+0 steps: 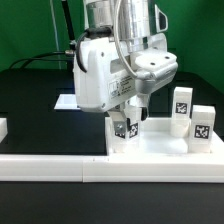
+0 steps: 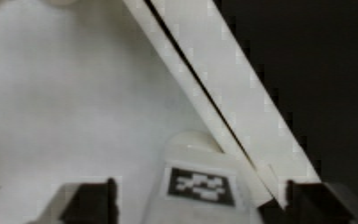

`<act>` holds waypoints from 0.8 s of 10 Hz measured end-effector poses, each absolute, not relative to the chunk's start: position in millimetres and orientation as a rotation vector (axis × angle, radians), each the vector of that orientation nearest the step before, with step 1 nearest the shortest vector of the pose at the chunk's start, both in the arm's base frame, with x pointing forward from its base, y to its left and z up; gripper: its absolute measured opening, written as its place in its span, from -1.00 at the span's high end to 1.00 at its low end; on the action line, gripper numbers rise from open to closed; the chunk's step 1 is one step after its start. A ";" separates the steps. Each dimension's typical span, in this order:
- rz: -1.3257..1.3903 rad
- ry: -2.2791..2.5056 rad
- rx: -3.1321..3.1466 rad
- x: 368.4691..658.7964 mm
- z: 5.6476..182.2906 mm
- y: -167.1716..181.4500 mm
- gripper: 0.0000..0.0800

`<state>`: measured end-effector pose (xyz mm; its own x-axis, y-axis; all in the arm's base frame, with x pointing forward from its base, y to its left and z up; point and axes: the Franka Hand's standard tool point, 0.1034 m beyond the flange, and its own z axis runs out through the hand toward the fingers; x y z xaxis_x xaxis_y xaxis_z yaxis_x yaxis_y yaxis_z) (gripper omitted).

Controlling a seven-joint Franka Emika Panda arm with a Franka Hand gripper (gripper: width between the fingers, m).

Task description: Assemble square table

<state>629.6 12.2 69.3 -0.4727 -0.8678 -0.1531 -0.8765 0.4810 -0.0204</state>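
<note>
The square table's white slab (image 1: 155,145) lies flat at the front, right of centre in the exterior view, against the border wall. It fills about the left half of the wrist view (image 2: 69,110), with its rim (image 2: 202,75) running across it. A tagged leg block (image 1: 125,128) stands upright at the slab's left end. My gripper (image 1: 126,120) is straight above it. In the wrist view the leg's tag (image 2: 202,186) sits between the two dark fingers (image 2: 87,203). A gap shows on each side, so the gripper (image 2: 197,203) is open around the leg. Two more tagged legs (image 1: 182,105) (image 1: 203,126) stand at the slab's right.
The long low white border wall (image 1: 50,166) runs along the front. A small white part (image 1: 3,127) sits at the exterior view's far left edge. The marker board (image 1: 65,101) lies on the black table behind the arm, mostly hidden.
</note>
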 end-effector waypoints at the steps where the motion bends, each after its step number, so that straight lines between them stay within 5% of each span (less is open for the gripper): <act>1: 0.068 2.406 -1.779 629.7 69.7 14.1 -0.56; 8: -0.020 1.485 -2.609 627.5 68.0 9.9 -0.62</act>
<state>627.5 9.9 68.0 0.5133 -0.8563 -0.0570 -0.8544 -0.5037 -0.1273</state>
